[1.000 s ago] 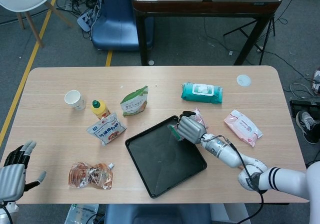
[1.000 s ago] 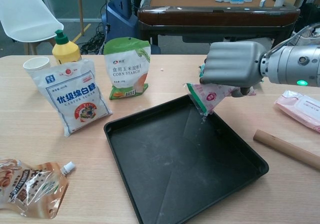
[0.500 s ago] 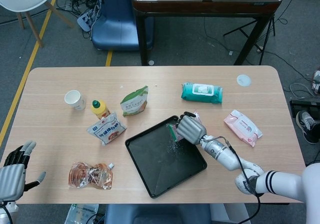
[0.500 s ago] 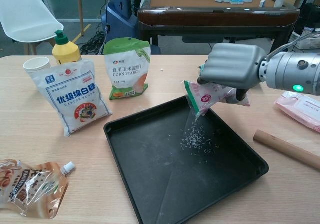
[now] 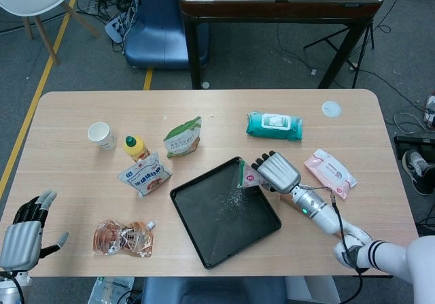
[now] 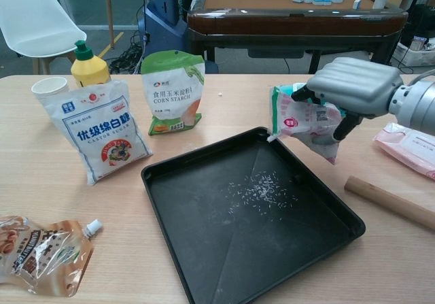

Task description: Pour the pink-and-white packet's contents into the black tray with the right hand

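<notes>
Above the far right edge of the black tray (image 6: 319, 246) the right hand (image 6: 353, 86) grips the pink-and-white packet (image 6: 304, 122), fingers wrapped over its top, holding it tilted in the air with its green-trimmed mouth toward the tray. A scatter of small white grains (image 6: 259, 190) lies on the tray floor near the middle. The tray sits on the worktop (image 5: 68, 113). To its left stand a castor sugar bag (image 6: 98, 128), a corn starch pouch (image 6: 172, 90), a yellow bottle (image 6: 88, 64) and a paper cup (image 6: 49, 86). A wooden rod (image 6: 391, 203) lies right of the tray. At the worktop's near left corner the left hand (image 5: 26, 228) hangs empty, fingers spread apart.
</notes>
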